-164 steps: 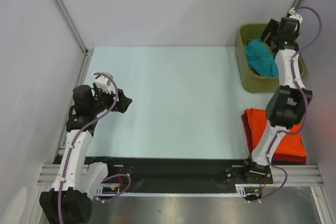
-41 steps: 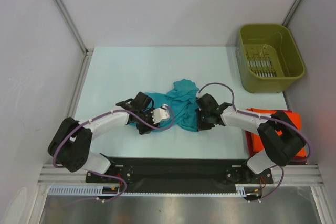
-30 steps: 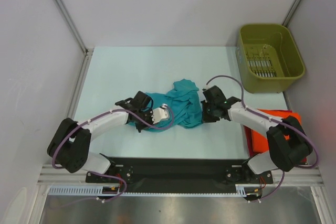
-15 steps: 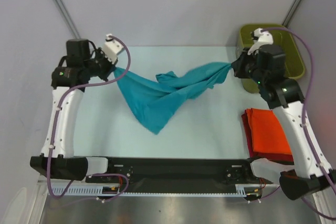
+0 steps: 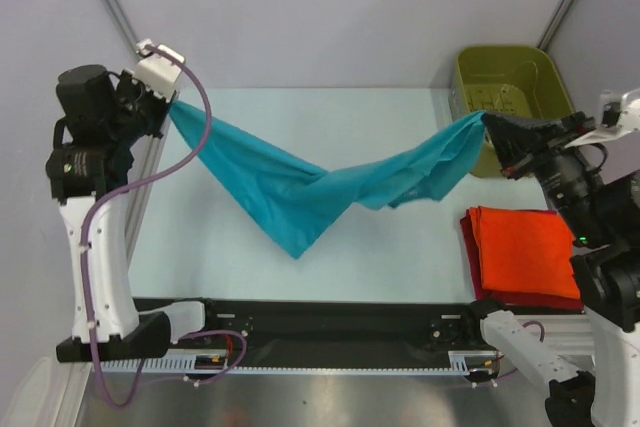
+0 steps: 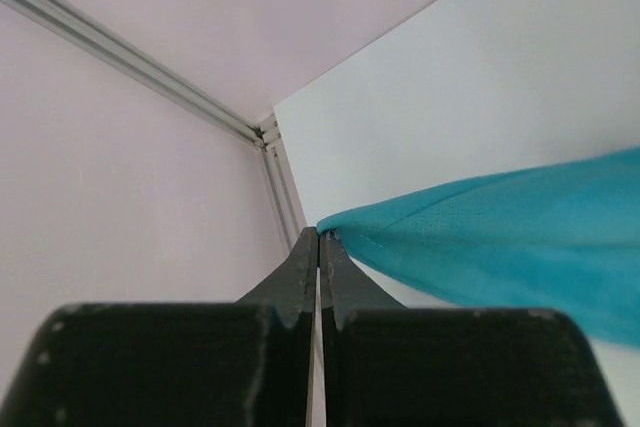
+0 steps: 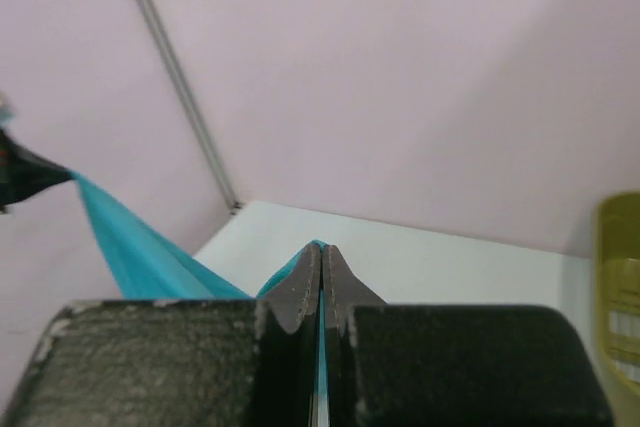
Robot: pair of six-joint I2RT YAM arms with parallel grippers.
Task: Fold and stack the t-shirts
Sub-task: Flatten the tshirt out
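Note:
A teal t-shirt (image 5: 310,187) hangs stretched in the air between both arms, sagging to a point low over the table's middle. My left gripper (image 5: 170,105), raised at the far left, is shut on one corner of it; the cloth (image 6: 500,237) leaves the closed tips (image 6: 320,237) to the right. My right gripper (image 5: 486,119), raised at the right, is shut on the opposite end, with teal cloth pinched between its tips (image 7: 322,247). Orange-red t-shirts (image 5: 525,252) lie folded in a stack at the near right, over a dark red one (image 5: 520,299).
An olive-green bin (image 5: 470,77) stands at the back right, just behind the right gripper. Grey walls with metal rails (image 5: 120,17) close in the table at the left and back.
Both arms have risen higher and spread farther apart, pulling the teal t-shirt wider and tauter between them. One second ago it lay bunched on the table with both grippers on it.

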